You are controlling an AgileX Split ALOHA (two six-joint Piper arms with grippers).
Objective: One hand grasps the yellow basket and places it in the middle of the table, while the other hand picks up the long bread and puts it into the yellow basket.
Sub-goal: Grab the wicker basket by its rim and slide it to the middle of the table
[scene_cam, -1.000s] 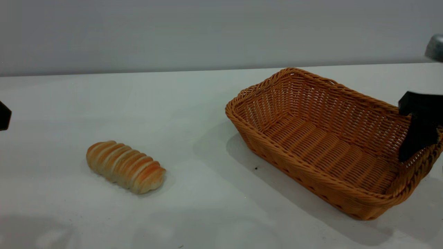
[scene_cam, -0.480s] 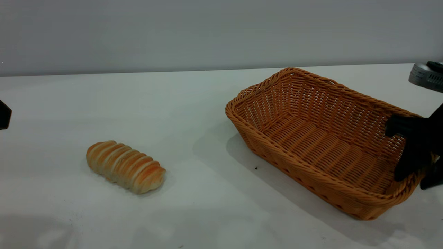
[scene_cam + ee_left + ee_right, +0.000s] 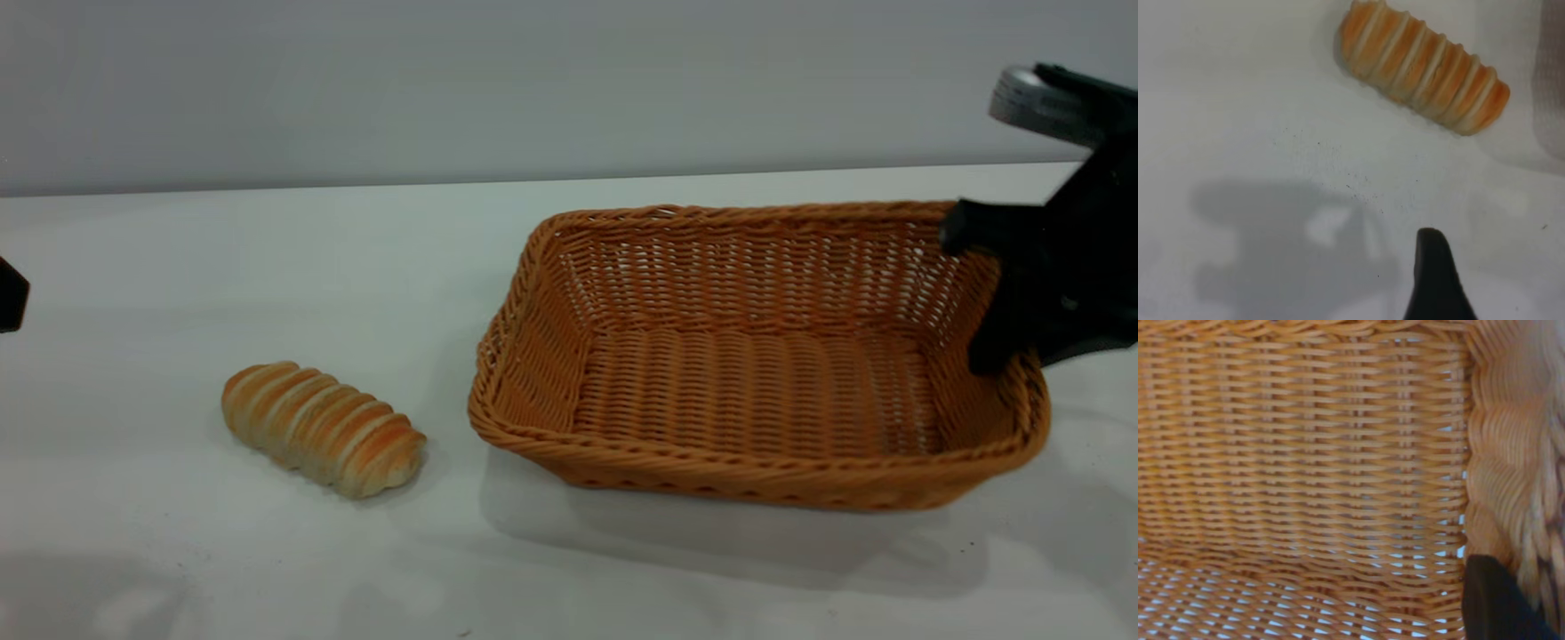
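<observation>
The yellow basket [image 3: 711,467] stands on the white table [image 3: 267,267] right of centre, its long side towards the exterior camera, and it holds nothing. My right gripper [image 3: 1022,356] is shut on the basket's right end wall, one finger inside and one outside. The right wrist view shows the woven wall [image 3: 1305,453] and one black fingertip [image 3: 1491,600] against the rim. The long bread [image 3: 322,428] lies on the table left of the basket, a little apart from it. My left gripper [image 3: 9,298] is at the far left edge, open and empty. Its wrist view shows one fingertip [image 3: 1435,280] well short of the bread [image 3: 1425,67].
A grey wall runs behind the table's far edge. The silver-grey housing on the right arm [image 3: 1031,102] hangs above the basket's right end. Bare tabletop lies in front of the bread and the basket.
The right gripper has closed on the basket's end wall, swung the basket round and dragged it left towards the middle. The bread and the left arm have not moved.
</observation>
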